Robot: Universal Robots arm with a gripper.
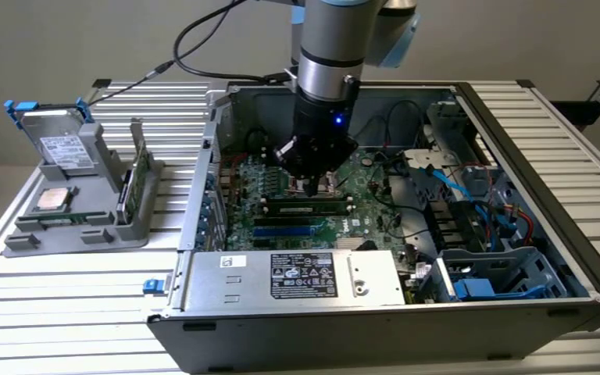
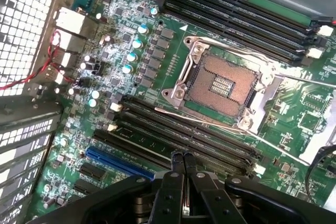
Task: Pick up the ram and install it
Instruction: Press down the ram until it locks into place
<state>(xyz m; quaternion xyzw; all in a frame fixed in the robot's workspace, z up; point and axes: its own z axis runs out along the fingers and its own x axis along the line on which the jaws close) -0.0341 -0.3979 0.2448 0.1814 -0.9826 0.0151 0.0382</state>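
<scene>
Open PC case (image 1: 566, 191) sits on a slatted metal desk (image 1: 60, 297), lid off, so access is from above. The case walls box the board in on all sides. The power supply (image 1: 300, 275) takes up the near edge and cables (image 1: 477, 199) crowd the exterior view's right.

The arm comes straight down into the case, with the hand (image 1: 308, 187) low over the motherboard (image 1: 368, 195), just above the ram (image 1: 305, 208). Little room around it: a tall wall toward the exterior view's left, the socket area just behind.

The ram sits in a black slot, thin edge up. Its long axis runs from the exterior view's left to right, parallel to the neighbouring slots (image 2: 189, 132) and the blue slot (image 2: 118, 163). It looks seated level (the hand leaves its whole length in view).

In the wrist view the hand (image 2: 182, 160) has its fingers pressed together with nothing visible between them, tips over the slot rows beside the open CPU socket (image 2: 220, 85).

On the desk at the exterior view's left, well apart from the case, stands a grey parts holder (image 1: 102, 226) with a drive (image 1: 66, 148) propped in it.
</scene>
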